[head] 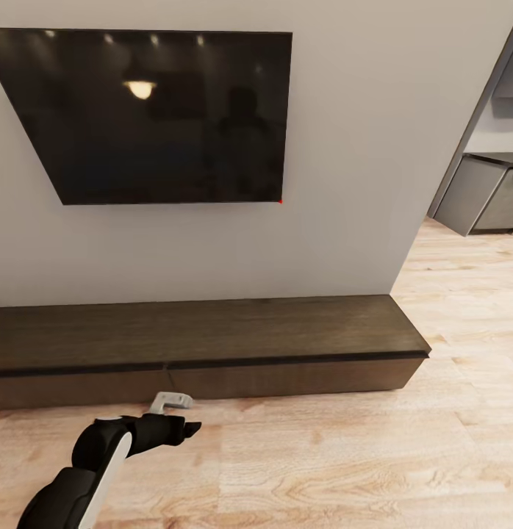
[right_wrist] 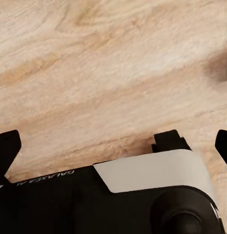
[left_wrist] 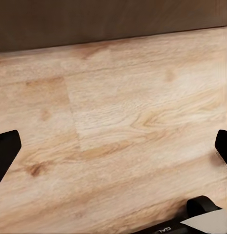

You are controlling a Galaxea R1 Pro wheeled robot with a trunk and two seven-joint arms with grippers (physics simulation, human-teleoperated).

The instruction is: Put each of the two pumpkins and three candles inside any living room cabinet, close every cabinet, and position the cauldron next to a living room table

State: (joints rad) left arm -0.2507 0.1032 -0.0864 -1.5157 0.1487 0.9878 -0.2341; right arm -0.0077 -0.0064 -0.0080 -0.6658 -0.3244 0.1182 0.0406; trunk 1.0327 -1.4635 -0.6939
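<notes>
The cabinet (head: 212, 338) is a long low dark-brown unit against the wall, with both drawer fronts shut. My left gripper (head: 189, 427) hangs low over the wood floor just in front of its left drawer front. In the left wrist view the left gripper (left_wrist: 113, 146) is open, its fingertips (left_wrist: 6, 148) far apart over bare planks, and the cabinet's base (left_wrist: 113, 19) runs along the far edge. My right gripper (right_wrist: 113, 146) is open above the floor with nothing between its fingers. The pumpkins, candles, cauldron and table are out of view.
A large dark TV (head: 153, 110) hangs on the grey wall above the cabinet. To the right, a doorway opens on another room with grey units (head: 481, 195). Light wood floor (head: 359, 455) stretches in front. A black-and-white part of my body (right_wrist: 142, 195) lies under the right gripper.
</notes>
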